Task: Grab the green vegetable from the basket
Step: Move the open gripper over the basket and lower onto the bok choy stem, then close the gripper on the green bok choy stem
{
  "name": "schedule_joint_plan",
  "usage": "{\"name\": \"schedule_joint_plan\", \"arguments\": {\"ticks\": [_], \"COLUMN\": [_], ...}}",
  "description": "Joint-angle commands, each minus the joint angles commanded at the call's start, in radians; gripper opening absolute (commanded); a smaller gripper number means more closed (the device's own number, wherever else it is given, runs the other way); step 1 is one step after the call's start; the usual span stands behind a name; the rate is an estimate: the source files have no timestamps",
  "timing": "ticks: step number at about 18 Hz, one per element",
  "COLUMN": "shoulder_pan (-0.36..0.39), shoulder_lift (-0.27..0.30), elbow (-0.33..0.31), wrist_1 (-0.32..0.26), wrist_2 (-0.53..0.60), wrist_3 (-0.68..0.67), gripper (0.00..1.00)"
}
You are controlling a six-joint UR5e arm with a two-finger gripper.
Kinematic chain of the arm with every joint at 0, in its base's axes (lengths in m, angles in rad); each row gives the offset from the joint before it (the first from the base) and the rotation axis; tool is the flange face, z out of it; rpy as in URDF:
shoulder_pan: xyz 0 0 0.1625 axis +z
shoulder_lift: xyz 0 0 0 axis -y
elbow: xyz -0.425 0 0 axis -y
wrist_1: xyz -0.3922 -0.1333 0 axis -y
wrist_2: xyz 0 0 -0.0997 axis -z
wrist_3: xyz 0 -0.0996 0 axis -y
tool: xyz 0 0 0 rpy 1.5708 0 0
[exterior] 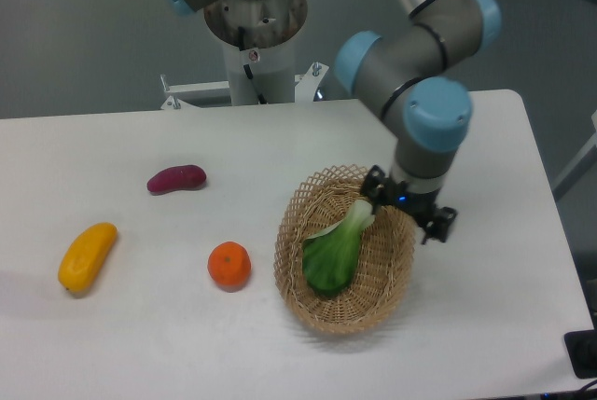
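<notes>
One dark-bladed, pale-stemmed green vegetable (pixel 336 248) inside basket (pixel 392 281), spread tool (pixel 409 213) above.

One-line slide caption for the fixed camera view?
Open gripper over the basket rim, beside the green vegetable stem.

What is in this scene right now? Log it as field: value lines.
table: white
basket: wicker, oval
green vegetable: lying in basket, stem toward upper right
gripper: above basket's right rim, fingers apart, holding nothing
orange fruit: left of basket
purple vegetable: upper left
yellow vegetable: far left
</notes>
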Motion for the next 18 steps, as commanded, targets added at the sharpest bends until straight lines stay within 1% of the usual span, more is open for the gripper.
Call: {"name": "schedule_joint_plan", "arguments": {"ticks": [1, 2, 4, 5, 6, 13, 15, 17, 18], "shoulder_pan": [-0.009, -0.014, -0.017, -0.017, -0.017, -0.019, -0.019, -0.025, -0.028], "shoulder_lift": [0.000, -0.003, -0.009, -0.008, -0.006, -0.018, -0.023, -0.034, -0.035], "elbow": [-0.014, -0.028, -0.069, -0.095, -0.115, -0.138, -0.150, -0.149, -0.149], "wrist_1": [0.000, 0.017, 0.099, 0.133, 0.153, 0.161, 0.181, 0.198, 0.201], "wrist_2": [0.000, 0.000, 0.000, 0.000, -0.002, 0.000, 0.000, 0.002, 0.003], "wrist_3": [-0.002, -0.011, -0.015, -0.015, -0.015, -0.018, -0.026, -0.052, -0.057], "gripper": [1.00, 1.00, 1.00, 1.00, 1.00, 1.00, 1.00, 1.00, 0.98]}}
